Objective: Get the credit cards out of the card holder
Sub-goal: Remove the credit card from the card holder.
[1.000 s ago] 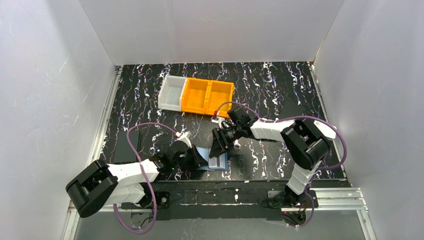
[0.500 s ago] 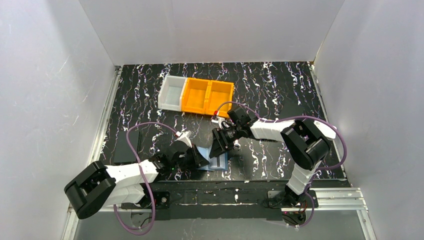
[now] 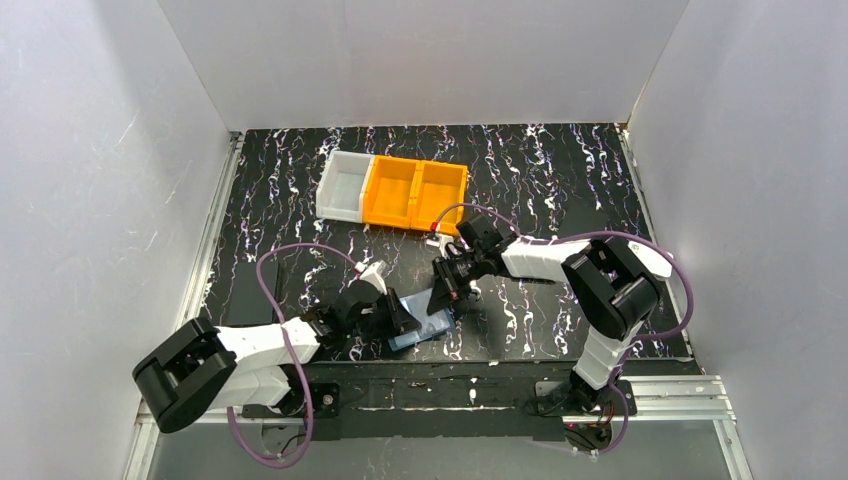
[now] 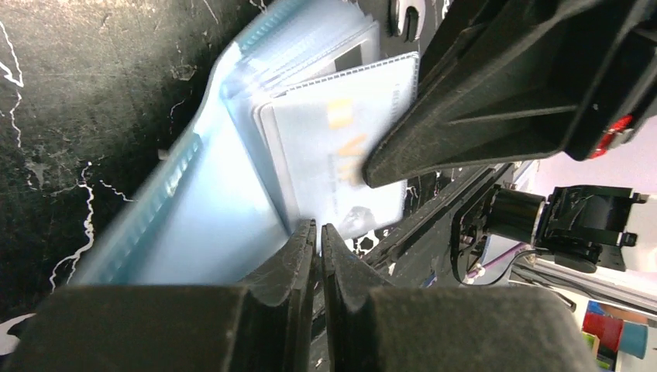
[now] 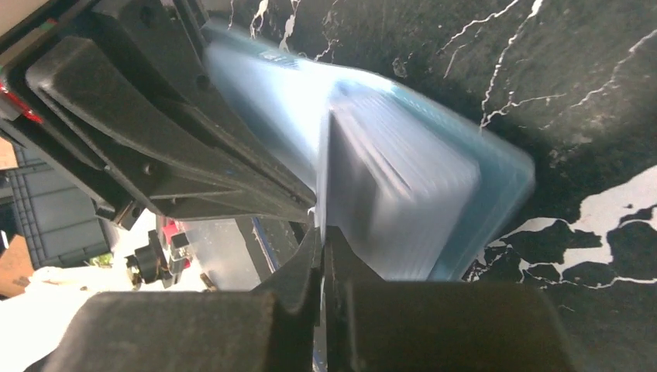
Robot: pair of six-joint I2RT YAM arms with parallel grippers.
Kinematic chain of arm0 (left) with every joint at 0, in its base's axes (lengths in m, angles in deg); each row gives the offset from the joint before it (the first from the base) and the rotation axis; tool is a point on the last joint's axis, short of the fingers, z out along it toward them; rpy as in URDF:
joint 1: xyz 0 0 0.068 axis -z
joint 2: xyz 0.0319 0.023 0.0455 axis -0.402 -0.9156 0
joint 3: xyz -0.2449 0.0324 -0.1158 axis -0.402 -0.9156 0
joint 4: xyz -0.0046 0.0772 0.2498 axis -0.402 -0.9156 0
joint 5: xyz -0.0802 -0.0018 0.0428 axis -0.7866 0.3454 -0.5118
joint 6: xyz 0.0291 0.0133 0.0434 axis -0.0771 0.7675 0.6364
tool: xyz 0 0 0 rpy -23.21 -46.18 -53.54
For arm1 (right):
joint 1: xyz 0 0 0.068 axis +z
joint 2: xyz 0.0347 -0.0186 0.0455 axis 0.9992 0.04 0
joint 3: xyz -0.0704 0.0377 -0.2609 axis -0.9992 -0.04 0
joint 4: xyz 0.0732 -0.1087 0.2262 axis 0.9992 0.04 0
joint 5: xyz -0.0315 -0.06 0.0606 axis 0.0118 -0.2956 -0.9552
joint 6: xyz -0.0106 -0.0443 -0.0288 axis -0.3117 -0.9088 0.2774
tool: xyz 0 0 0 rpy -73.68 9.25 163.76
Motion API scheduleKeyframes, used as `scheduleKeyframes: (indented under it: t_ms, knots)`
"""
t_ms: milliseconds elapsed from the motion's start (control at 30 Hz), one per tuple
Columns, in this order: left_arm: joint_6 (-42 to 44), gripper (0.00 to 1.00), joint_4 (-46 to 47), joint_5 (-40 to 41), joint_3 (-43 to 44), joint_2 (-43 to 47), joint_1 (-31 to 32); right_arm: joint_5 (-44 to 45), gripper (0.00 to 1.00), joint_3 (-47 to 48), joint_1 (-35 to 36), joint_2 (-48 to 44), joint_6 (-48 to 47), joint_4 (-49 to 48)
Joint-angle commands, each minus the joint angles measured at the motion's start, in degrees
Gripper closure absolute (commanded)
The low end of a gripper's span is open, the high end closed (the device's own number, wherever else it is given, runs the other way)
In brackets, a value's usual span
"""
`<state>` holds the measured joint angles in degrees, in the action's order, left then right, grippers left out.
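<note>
The blue card holder [image 3: 418,330] lies open on the black table [image 3: 560,170], close to the near edge and about halfway along it, between the two arms. A second ago it sits square to that edge. Now it is turned, so its left end points at the near edge and its right end points away from it. The left gripper [image 4: 314,236] is pinched almost shut on the holder's soft, light blue edge, just as it is a second ago, though the left arm now reaches a bit farther along the near edge. The right gripper [image 5: 321,240] shows the big change. A second ago its two fingers stand wide apart over the holder. Now they are squeezed close together, and a thin, pale credit card [image 4: 325,155] sits between them. From the right wrist the card is seen from its edge, like a thin line running up from the fingertips. From the left wrist its flat face shows, pale grey with small marks, partly out of the clear pockets, with one black finger of the right gripper across it. More cards seem stacked in the pockets behind it, but they are blurry. The white bin [image 3: 343,190] and the orange bins [image 3: 415,195] stand side by side toward the far edge, in the same spot as before.
</note>
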<state>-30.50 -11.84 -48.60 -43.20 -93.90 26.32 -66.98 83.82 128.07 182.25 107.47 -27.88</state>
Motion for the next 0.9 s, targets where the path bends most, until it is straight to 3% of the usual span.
scheduleKeyframes:
  t_ms: [0,100,300,367,600,867]
  knots:
    - [-0.8,0.92,0.7,2.3,-1.1,3.1,0.2,-0.1,0.99,-0.1,-1.0,-2.0,-1.1,-0.7]
    - [-1.9,0.82,2.4,2.9,-2.6,5.5,0.2,-1.3,0.99,-0.4,-1.7,-2.4,-2.9,-1.3]
    - [-3.5,0.44,6.6,3.8,-5.4,11.3,0.2,-3.8,0.99,-2.2,-3.2,-7.6,-11.7,0.7]
    - [-3.3,0.38,7.2,3.4,-5.2,11.8,0.2,-4.3,0.99,-3.4,-3.4,-9.9,-13.4,0.4]
    - [-2.4,0.36,12.8,0.5,-3.4,9.4,0.2,-8.7,0.99,-5.1,-5.1,-13.7,-16.8,0.0]
    - [-1.7,0.35,16.4,-0.2,-2.9,8.7,0.2,-12.7,0.99,-2.2,-5.7,-10.8,-24.4,6.2]
